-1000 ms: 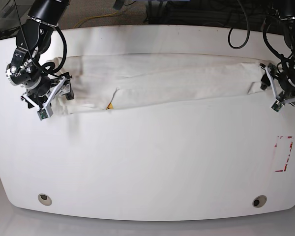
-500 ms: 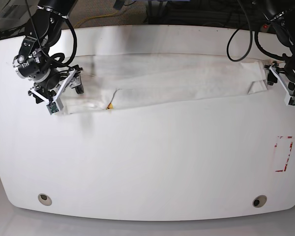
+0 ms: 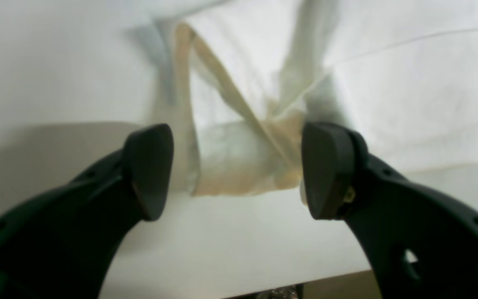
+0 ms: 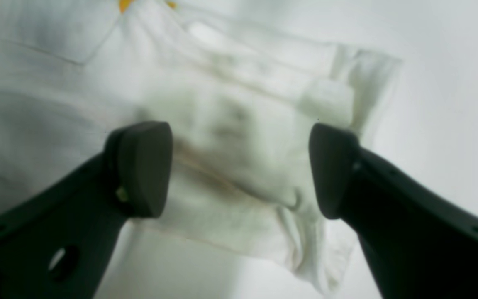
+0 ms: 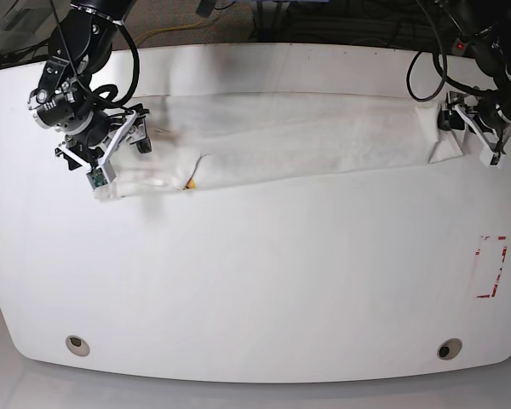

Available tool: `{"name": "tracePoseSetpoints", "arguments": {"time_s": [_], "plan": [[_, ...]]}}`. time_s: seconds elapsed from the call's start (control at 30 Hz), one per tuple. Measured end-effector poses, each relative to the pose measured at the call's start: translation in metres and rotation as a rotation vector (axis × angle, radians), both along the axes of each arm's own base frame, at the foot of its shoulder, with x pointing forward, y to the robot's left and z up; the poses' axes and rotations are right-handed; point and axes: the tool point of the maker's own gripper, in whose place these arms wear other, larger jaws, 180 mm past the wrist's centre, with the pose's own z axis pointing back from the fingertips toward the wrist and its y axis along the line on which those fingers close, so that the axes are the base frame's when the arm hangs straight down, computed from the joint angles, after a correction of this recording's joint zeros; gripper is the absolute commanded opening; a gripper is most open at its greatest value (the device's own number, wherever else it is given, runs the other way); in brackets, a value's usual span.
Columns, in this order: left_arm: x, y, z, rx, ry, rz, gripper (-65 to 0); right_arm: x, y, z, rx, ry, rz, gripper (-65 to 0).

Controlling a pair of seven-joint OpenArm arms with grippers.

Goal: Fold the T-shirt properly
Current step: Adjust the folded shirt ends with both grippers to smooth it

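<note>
Bright, even overhead light; soft shadows, blurred wrist views (base view sharp)

One T-shirt (image 5: 307, 141); two tools, left (image 5: 467, 135) and right (image 5: 111, 158); one worktop (image 5: 255, 281); one red marking (image 5: 491, 267).

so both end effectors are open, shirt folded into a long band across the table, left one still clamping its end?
No clamp: in the left wrist view the left end effector stands open, nothing between its fingers; the white cotton T-shirt lies beyond them.

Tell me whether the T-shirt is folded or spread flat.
Folded. The T-shirt lies as a long narrow band across the table, layered edges overlapping, only a speck of print showing.
</note>
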Motion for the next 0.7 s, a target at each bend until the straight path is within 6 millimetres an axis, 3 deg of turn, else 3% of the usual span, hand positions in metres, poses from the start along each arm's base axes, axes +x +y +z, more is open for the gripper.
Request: {"name": "tracePoseSetpoints", "arguments": {"time_s": [0.27,0.37,0.47,0.53,0.7], "plan": [[0.002,-0.005,-0.011,-0.103,-0.015,0.033,-21.7,0.0,-0.001,0.0,-0.002,-0.002,-0.004,-15.7],[0.004,-0.004,-0.014,-0.118,-0.021,0.044,-36.3,0.001,-0.001,0.001,0.0,-0.003,-0.004,-15.7],[0.002,-0.005,-0.017,-0.123,-0.011,0.045,-56.9,0.0,-0.002,0.0,-0.003,-0.001,-0.007,-15.7],[0.001,-0.007,-0.018,-0.123,-0.003,0.04,-60.7,0.001,-0.002,0.001,0.0,-0.008,-0.007,-15.7],[0.001,-0.008,-0.017,-0.116,-0.003,0.034,-61.4,0.004,-0.001,-0.002,0.023,-0.022,-0.01,-15.7]]}}
